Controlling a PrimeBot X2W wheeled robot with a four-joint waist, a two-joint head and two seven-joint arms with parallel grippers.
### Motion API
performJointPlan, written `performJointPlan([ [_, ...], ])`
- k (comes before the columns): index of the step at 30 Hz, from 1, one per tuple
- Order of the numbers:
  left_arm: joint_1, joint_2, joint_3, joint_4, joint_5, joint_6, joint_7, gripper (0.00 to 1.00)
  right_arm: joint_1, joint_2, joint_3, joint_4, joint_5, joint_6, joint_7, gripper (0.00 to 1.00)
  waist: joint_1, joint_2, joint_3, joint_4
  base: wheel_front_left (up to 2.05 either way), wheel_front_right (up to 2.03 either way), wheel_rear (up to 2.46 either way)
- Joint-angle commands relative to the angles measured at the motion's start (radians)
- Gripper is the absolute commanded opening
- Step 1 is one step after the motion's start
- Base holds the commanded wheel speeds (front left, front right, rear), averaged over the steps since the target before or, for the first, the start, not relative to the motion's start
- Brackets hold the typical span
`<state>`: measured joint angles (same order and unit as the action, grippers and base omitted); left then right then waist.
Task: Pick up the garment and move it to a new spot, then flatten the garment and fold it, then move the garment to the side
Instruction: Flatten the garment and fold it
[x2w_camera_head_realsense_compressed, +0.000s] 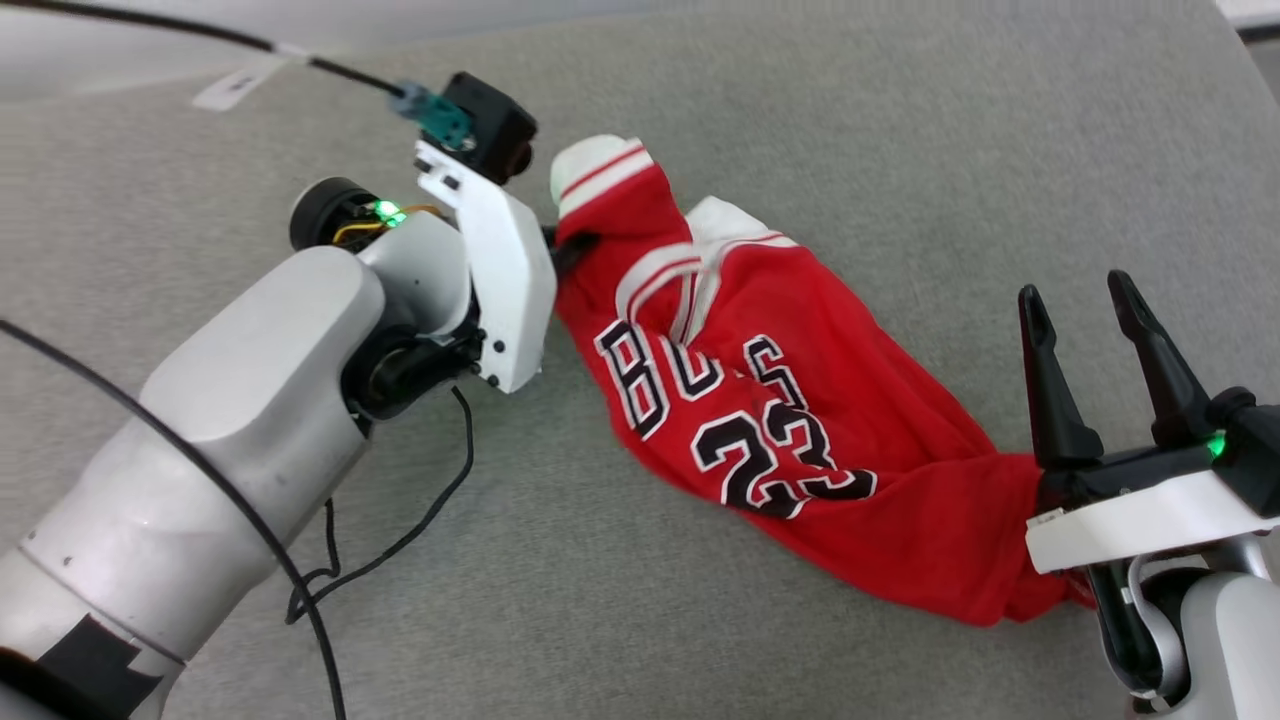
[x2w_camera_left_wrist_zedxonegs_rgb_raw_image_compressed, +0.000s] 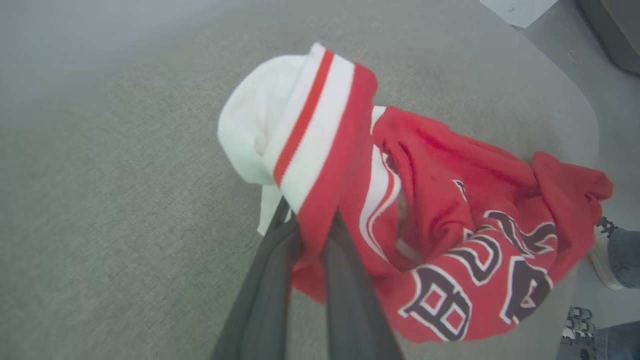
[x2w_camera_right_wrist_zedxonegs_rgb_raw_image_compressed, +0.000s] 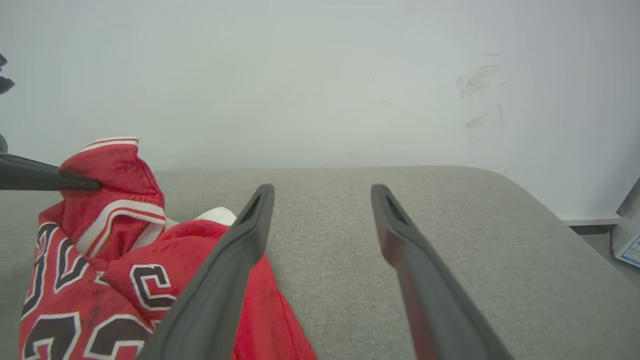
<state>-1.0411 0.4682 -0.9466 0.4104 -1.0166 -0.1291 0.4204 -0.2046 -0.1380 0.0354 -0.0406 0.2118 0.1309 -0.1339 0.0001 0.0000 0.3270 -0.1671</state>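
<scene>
Fabric of the crumpled red jersey shirt (x2w_camera_head_realsense_compressed: 760, 400) with white sleeves and black "23" lettering lies in a diagonal strip from the upper middle to the lower right of the head view, on the grey woven surface (x2w_camera_head_realsense_compressed: 800, 120). The left gripper (x2w_camera_left_wrist_zedxonegs_rgb_raw_image_compressed: 310, 225) pinches red cloth just below the white-striped sleeve trim. The right gripper (x2w_camera_head_realsense_compressed: 1075, 290) stands spread and empty at the shirt's lower-right end.
</scene>
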Motion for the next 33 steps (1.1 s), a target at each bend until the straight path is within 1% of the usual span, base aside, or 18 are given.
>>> performJointPlan([
  [1, 0.020, 0.009, 0.008, -0.002, -0.001, -0.001, -0.030, 0.00, 0.014, -0.008, -0.003, -0.001, 0.004, 0.000, 0.004, 1.00, -0.0001, 0.0000, -0.052, 0.047, 0.00, 0.00, 0.00],
  [4, 0.045, 0.034, 0.038, -0.008, 0.010, 0.000, -0.129, 0.00, 0.030, -0.015, -0.001, -0.005, 0.010, 0.000, 0.019, 1.00, -0.0001, 0.0000, -0.093, 0.079, 0.00, 0.00, 0.00],
  [6, 0.075, 0.054, 0.057, -0.015, 0.023, 0.019, -0.195, 0.00, 0.044, -0.020, -0.005, -0.009, 0.013, 0.000, 0.028, 1.00, -0.0001, 0.0000, -0.119, 0.102, 0.00, 0.00, 0.00],
  [7, 0.092, 0.062, 0.065, -0.024, 0.032, 0.036, -0.229, 0.00, 0.052, -0.021, -0.011, -0.011, 0.013, 0.000, 0.033, 1.00, -0.0001, 0.0000, -0.131, 0.116, 0.00, 0.00, 0.00],
  [10, 0.163, 0.094, 0.088, -0.054, 0.054, 0.098, -0.320, 0.00, 0.077, -0.025, -0.022, -0.017, 0.017, 0.000, 0.045, 1.00, -0.0001, 0.0000, -0.158, 0.149, 0.00, 0.00, 0.00],
  [12, 0.224, 0.114, 0.103, -0.078, 0.063, 0.156, -0.374, 0.00, 0.090, -0.026, -0.028, -0.022, 0.020, 0.000, 0.052, 1.00, -0.0001, 0.0000, -0.171, 0.168, 0.00, 0.00, 0.00],
  [14, 0.291, 0.132, 0.118, -0.095, 0.077, 0.231, -0.429, 0.00, 0.103, -0.026, -0.029, -0.027, 0.021, 0.000, 0.057, 1.00, -0.0001, 0.0000, -0.179, 0.186, 0.00, 0.00, 0.00],
  [19, 0.470, 0.136, 0.131, -0.118, 0.091, 0.394, -0.540, 0.00, 0.121, -0.022, -0.020, -0.031, 0.025, 0.000, 0.068, 1.00, -0.0001, 0.0000, -0.188, 0.217, 0.00, 0.00, 0.00],
  [21, 0.522, 0.121, 0.122, -0.113, 0.095, 0.436, -0.562, 0.00, 0.127, -0.022, -0.017, -0.030, 0.025, 0.000, 0.070, 1.00, -0.0001, 0.0000, -0.191, 0.226, 0.00, 0.00, 0.00],
  [23, 0.560, 0.103, 0.107, -0.104, 0.093, 0.454, -0.569, 0.00, 0.129, -0.023, -0.013, -0.029, 0.024, 0.000, 0.072, 1.00, -0.0001, 0.0000, -0.193, 0.231, 0.00, 0.00, 0.00],
  [25, 0.582, 0.095, 0.085, -0.084, 0.104, 0.467, -0.559, 1.00, 0.124, -0.025, -0.006, -0.027, 0.027, 0.000, 0.077, 1.00, -0.0001, 0.0000, -0.195, 0.234, 0.00, 0.00, 0.00],
  [28, 0.595, 0.072, 0.068, -0.064, 0.105, 0.459, -0.569, 1.00, 0.119, -0.026, 0.005, -0.020, 0.031, 0.000, 0.080, 1.00, -0.0001, 0.0000, -0.200, 0.234, 0.00, 0.00, 0.00],
  [32, 0.598, 0.072, 0.082, -0.060, 0.126, 0.455, -0.628, 1.00, 0.125, -0.028, 0.013, -0.013, 0.035, 0.000, 0.081, 1.00, -0.0001, 0.0000, -0.210, 0.231, 0.00, 0.00, 0.00],
  [33, 0.596, 0.073, 0.092, -0.069, 0.133, 0.461, -0.645, 1.00, 0.128, -0.030, 0.014, -0.010, 0.037, 0.000, 0.081, 1.00, -0.0001, 0.0000, -0.214, 0.229, 0.00, 0.00, 0.00],
])
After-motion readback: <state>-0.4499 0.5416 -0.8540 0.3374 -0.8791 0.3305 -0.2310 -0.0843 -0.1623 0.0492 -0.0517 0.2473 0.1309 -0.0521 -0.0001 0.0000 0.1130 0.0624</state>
